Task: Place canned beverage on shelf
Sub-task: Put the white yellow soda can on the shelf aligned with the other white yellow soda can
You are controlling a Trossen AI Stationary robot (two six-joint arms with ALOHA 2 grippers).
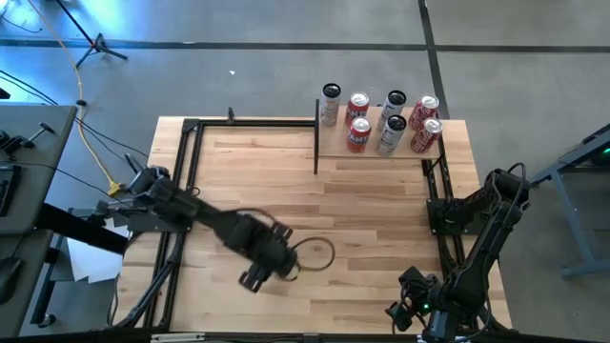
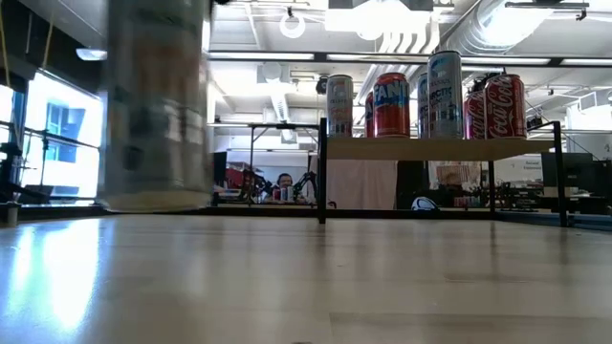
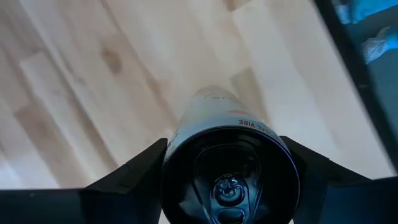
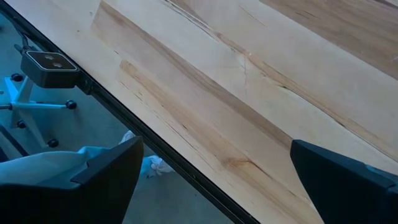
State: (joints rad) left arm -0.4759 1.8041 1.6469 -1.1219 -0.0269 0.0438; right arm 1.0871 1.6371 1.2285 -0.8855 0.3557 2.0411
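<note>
The can (image 3: 227,149) is between the two dark fingers (image 3: 134,171) of our left hand (image 1: 272,265), and in the left wrist view we look down on its dark top with the pull tab; the fingers are closed against its sides, so we judge that we are gripping it. In the low view the can (image 2: 158,105) shows near the camera as a tall pale blur, and its bottom is well clear of the surface (image 1: 372,205); it is lifted already. From above, our left hand is over the near middle part of the surface, well apart from the shelf (image 1: 329,145), which stands at the far right corner. We think the step in hand is the carrying of the lifted can. The next move calls for raising the can above the shelf board, carrying it on to the far right, and finding a free place, probably on the bare left part of the board, without touching the cans (image 1: 386,122) that already stand there. Our right hand (image 1: 412,303) waits wide open at the near right edge, holding nothing. For writing, on our can we read only "VIBE" near the rim. On the shelf, one red can (image 2: 505,105) shows the Coca-Cola script, and another red can (image 2: 391,105) shows letters like "TAN"; the rest we cannot read.
</note>
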